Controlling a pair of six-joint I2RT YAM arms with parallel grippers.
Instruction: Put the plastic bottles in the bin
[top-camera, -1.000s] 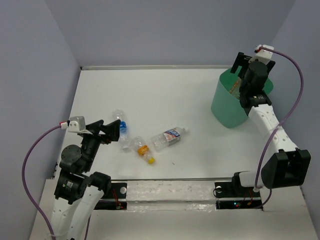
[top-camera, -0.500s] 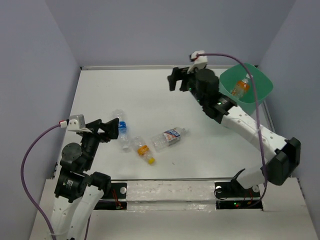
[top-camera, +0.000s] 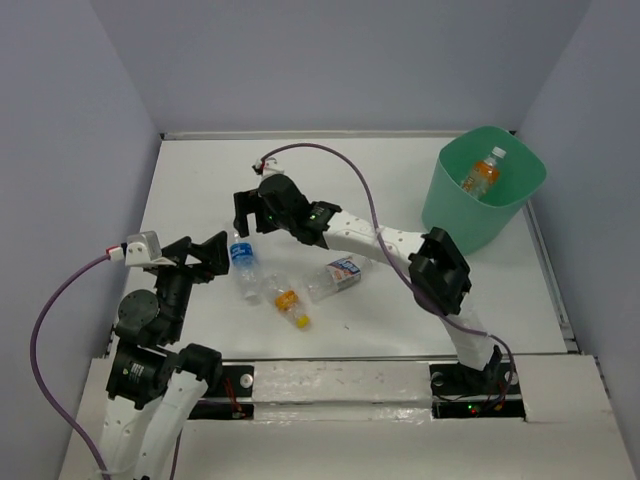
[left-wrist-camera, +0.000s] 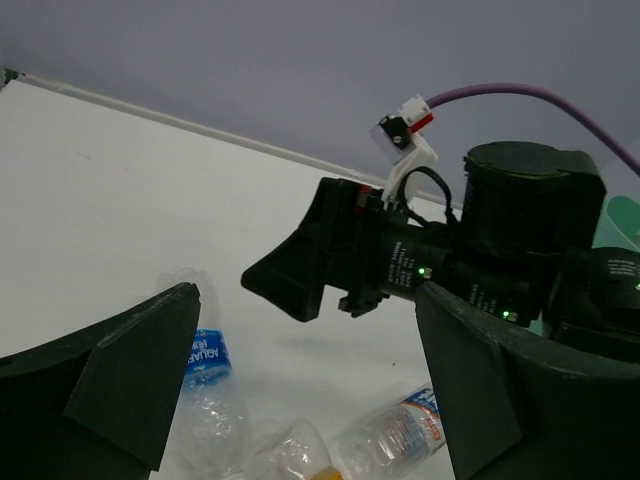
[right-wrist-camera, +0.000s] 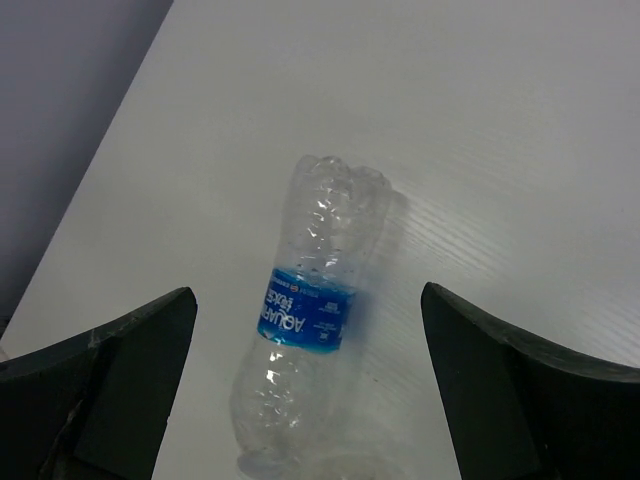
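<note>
Top external view: nearest me, the left gripper (top-camera: 203, 250) hovers low over the near-left part of the white table (top-camera: 350, 180). Its two fingers are spread apart and hold nothing.

Just beyond it I count three plastic bottles lying on their sides in a loose row.
- The blue-label bottle (top-camera: 241, 258) is closest to the left gripper's fingertips.
- The orange-label bottle (top-camera: 288, 303) lies to its right and a little nearer to me.
- The bottle with the white-red-blue label (top-camera: 340, 273) is right of that, partly beneath the right arm's forearm.

The right arm reaches from its base at the near right, across the table to the left. The right gripper (top-camera: 245, 218) hangs just behind the blue-label bottle. In the right wrist view its two fingers are spread wide with nothing between them, and that bottle lies on the table below, framed by the gap. In the left wrist view the right gripper faces the left one across these bottles.

Farthest away, at the far right corner, the mint-green bin (top-camera: 460, 220) stands upright. Inside it I can see one bottle with an orange label and a white cap (top-camera: 482, 172). I cannot tell whether others lie beneath it. That makes four bottles I can count.
</note>
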